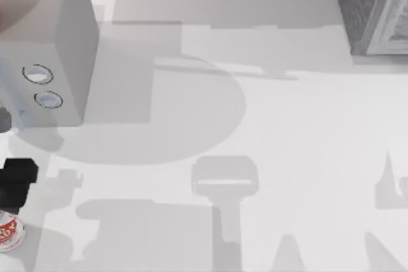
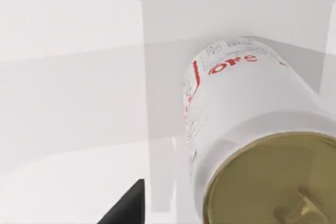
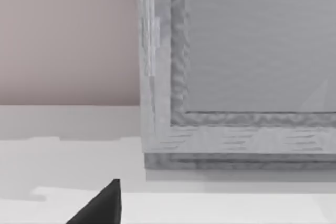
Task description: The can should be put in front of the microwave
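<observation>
Can [image 1: 9,232]: stood upright at the worktop's [image 1: 299,157] near-left corner, well apart from the microwave [image 1: 48,49].
Left hand [image 1: 16,183]: I held it just beside the can; whether spread or pinching, I could not tell.
Right hand: parked facing the speckled box [image 3: 236,77]; grip state not readable.
Technique: I judged a level side grip best, then a slow carry to the spot facing the dials [image 1: 42,86].

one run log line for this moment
can: table's near-left edge, upright | left gripper: beside can, not holding | microwave: far left | placement: pending
</observation>
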Robot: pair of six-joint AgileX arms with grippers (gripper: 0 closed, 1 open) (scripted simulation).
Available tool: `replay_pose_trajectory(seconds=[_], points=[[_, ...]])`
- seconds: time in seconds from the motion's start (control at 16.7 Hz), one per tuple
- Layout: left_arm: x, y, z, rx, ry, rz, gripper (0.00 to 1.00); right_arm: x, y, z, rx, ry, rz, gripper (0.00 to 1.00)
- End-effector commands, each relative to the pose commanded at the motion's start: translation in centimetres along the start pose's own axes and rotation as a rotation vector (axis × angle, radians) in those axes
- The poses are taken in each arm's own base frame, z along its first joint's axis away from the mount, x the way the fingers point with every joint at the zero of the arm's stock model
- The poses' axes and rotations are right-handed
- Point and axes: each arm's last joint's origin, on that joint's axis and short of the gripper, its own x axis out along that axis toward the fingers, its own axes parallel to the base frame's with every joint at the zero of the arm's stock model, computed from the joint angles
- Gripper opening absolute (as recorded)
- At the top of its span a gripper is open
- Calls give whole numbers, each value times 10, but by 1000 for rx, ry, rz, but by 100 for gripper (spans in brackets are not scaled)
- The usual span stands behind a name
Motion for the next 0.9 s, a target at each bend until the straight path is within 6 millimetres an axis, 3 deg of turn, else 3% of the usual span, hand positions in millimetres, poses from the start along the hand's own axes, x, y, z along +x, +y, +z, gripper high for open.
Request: replay_pose_trajectory(seconds=[0.48, 0.9], points=[[-1, 0, 0, 1, 0, 1, 100, 0, 0, 0, 0, 0, 0, 100], [-40, 0, 0, 0, 0, 0, 100, 0, 0, 0, 0, 0, 0, 100]])
